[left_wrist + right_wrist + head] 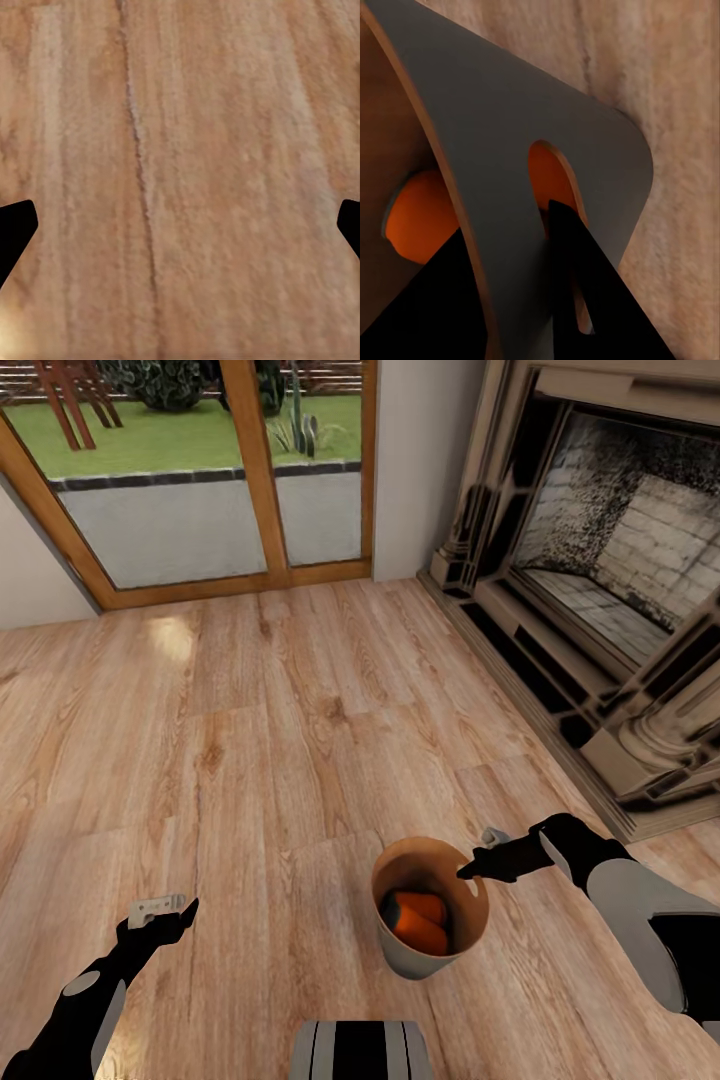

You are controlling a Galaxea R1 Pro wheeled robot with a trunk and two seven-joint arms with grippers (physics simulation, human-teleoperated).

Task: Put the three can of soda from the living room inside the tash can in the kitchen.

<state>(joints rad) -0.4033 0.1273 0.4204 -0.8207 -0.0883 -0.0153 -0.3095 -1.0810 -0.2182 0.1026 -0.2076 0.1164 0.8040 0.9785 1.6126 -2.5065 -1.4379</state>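
The tash can (412, 958), a tapered bin with a brown inside and grey outside, is low over the wood floor just ahead of me. Orange cans of soda (420, 923) lie inside it, with a dark shape beside them that I cannot identify. My right gripper (468, 872) is shut on the bin's rim at its right side. In the right wrist view its fingers straddle the grey wall (510, 112), and an orange can (420, 217) shows inside. My left gripper (175, 913) hangs open over bare floor, its fingertips far apart (184, 225).
This is the living room: a fireplace (600, 590) with a raised hearth runs along the right. Glazed wooden doors (250, 470) stand at the far end. Wood floor (300, 740) stretches between them. My base (360, 1050) shows at the near edge.
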